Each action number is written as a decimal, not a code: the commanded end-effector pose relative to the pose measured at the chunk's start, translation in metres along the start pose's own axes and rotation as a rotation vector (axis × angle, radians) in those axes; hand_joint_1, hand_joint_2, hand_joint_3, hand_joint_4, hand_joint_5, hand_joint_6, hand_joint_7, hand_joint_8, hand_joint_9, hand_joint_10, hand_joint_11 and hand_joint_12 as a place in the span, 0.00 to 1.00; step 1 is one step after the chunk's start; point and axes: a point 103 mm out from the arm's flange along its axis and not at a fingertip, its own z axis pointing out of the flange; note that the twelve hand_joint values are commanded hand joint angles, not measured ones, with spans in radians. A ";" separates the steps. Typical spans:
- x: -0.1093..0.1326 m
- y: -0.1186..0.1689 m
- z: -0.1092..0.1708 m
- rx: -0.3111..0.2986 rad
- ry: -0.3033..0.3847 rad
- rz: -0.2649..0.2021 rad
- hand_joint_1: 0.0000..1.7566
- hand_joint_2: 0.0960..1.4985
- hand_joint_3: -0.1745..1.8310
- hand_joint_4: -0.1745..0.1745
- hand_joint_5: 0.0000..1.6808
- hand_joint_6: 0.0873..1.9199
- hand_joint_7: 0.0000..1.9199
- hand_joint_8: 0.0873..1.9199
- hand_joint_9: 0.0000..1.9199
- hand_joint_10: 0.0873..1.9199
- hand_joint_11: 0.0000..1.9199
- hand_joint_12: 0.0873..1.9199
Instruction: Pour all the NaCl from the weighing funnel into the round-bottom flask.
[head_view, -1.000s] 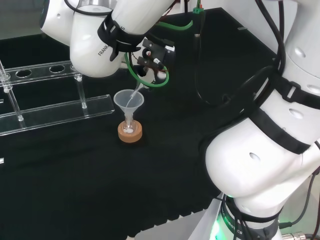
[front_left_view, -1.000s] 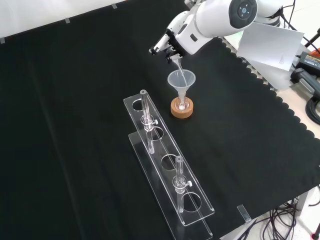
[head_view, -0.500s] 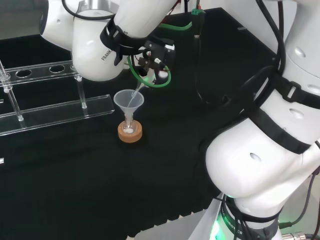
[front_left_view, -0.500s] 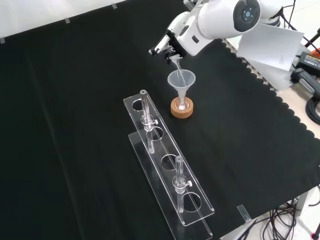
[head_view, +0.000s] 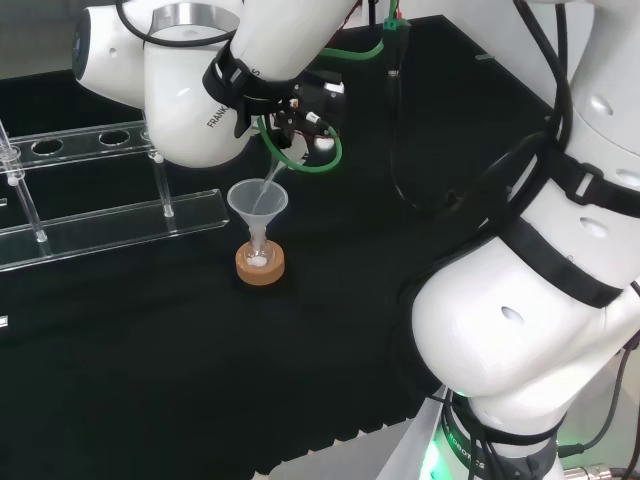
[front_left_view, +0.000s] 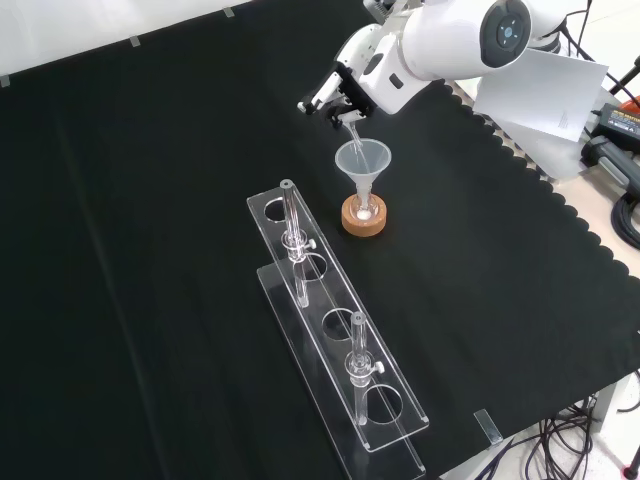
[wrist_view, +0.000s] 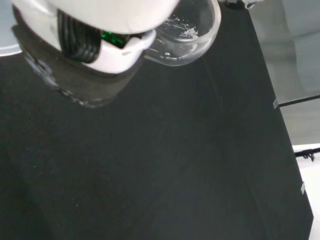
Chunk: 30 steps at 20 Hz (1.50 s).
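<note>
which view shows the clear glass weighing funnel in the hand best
The wrist view: the clear glass weighing funnel is close and large, with white grains clinging inside its bowl. The head view and the front view show it as a thin tilted spout, reaching down from the hand into the clear plastic funnel.

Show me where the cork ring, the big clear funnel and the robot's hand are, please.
cork ring (front_left_view: 363, 219): front view, on its front side wall.
clear funnel (front_left_view: 362, 158): front view, on the cone's wall below the rim.
hand (front_left_view: 345, 95): front view, on its black and white body above the funnel.
</note>
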 end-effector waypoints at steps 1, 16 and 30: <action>-0.001 0.002 -0.003 -0.014 -0.027 -0.011 0.65 0.39 0.37 1.00 0.89 0.05 0.92 0.00 0.60 0.04 0.05 0.78; 0.003 0.008 -0.005 -0.034 -0.109 -0.057 0.65 0.39 0.37 1.00 0.89 0.06 0.92 0.00 0.60 0.04 0.05 0.78; 0.006 0.011 -0.013 -0.040 -0.185 -0.067 0.65 0.39 0.37 1.00 0.88 0.07 0.92 0.00 0.59 0.04 0.04 0.78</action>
